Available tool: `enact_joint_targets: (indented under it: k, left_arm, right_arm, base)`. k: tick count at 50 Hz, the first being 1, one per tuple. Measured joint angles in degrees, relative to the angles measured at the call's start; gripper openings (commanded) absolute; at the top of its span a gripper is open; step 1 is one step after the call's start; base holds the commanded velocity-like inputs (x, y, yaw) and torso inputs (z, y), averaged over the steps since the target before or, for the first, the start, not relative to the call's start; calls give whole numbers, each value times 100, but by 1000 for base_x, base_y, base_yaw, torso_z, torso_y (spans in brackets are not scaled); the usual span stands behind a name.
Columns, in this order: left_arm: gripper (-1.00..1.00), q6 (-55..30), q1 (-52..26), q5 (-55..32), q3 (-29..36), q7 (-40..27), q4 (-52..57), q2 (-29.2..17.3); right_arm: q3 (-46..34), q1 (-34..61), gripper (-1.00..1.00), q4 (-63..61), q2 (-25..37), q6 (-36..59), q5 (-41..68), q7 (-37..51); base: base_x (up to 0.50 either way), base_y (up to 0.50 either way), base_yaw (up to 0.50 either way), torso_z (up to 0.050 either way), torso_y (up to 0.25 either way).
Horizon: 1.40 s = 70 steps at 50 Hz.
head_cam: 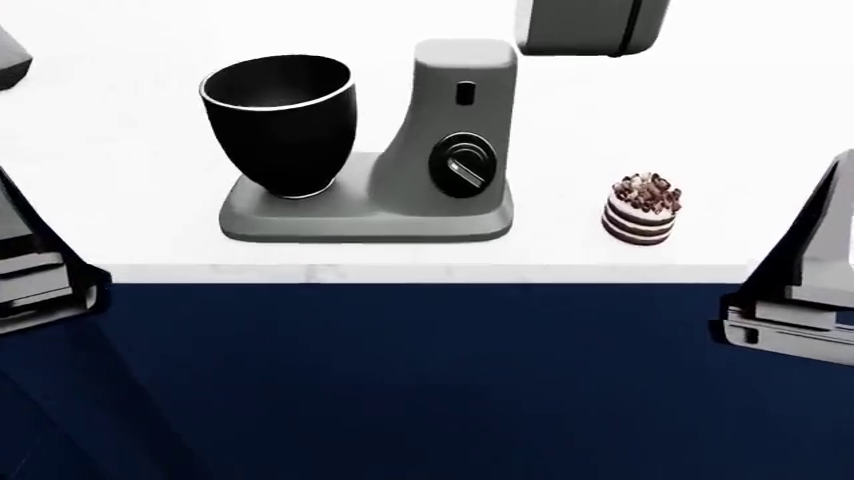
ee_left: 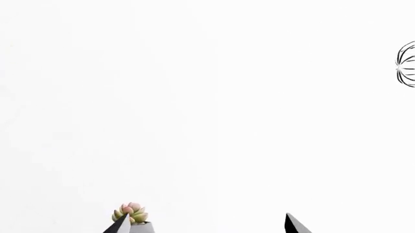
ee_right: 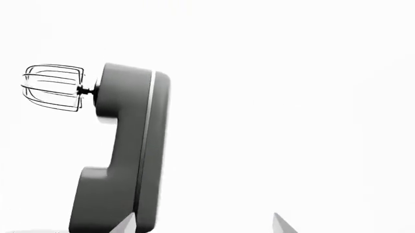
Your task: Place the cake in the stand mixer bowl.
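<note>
The cake (head_cam: 643, 209), small and round with dark and white layers and chocolate curls on top, sits on the white counter to the right of the mixer. The stand mixer bowl (head_cam: 279, 122), glossy black with a thin silvery rim, stands on the grey mixer base at the left. My left gripper (ee_left: 206, 224) is open and empty, only its fingertips showing. My right gripper (ee_right: 204, 224) is open and empty too. In the head view only parts of both arms show at the left and right edges, short of the counter. Neither wrist view shows the cake or the bowl.
The grey mixer body (head_cam: 454, 130) with a black dial stands between bowl and cake; its raised head (ee_right: 126, 155) with a wire whisk (ee_right: 55, 87) shows in the right wrist view. A small succulent in a pot (ee_left: 131, 214) shows in the left wrist view. The counter's front edge (head_cam: 427, 272) runs above a dark blue front.
</note>
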Motion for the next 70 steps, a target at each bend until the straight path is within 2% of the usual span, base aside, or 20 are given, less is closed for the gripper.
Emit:
enact_joint_targets:
  k: [18,31,54,70]
  left_arm:
    - [100,195,149,62,32,-55,-59,-71]
    - [100,273,210,63,27,-83,-89,-104]
    - [100,310,195,20,84,-131,-115,-179]
    - [100,423,262,80,137,-138,-190,-186]
  right_arm:
    - [-300,127,100,-15,-25,76,-75,-172]
    - [-547,512,100,31,-147,423,249,-360]
    - [-1012,2563,100,1374,-311,1860,4020,-1373]
    - [-1333,2992,100,2304,-460,2498,5211,-1475]
  base:
    - [493,-56,0,0,0]
    - [0,0,0,0,1]
    - [0,0,0,0,0]
    - [0,0,0,0,0]
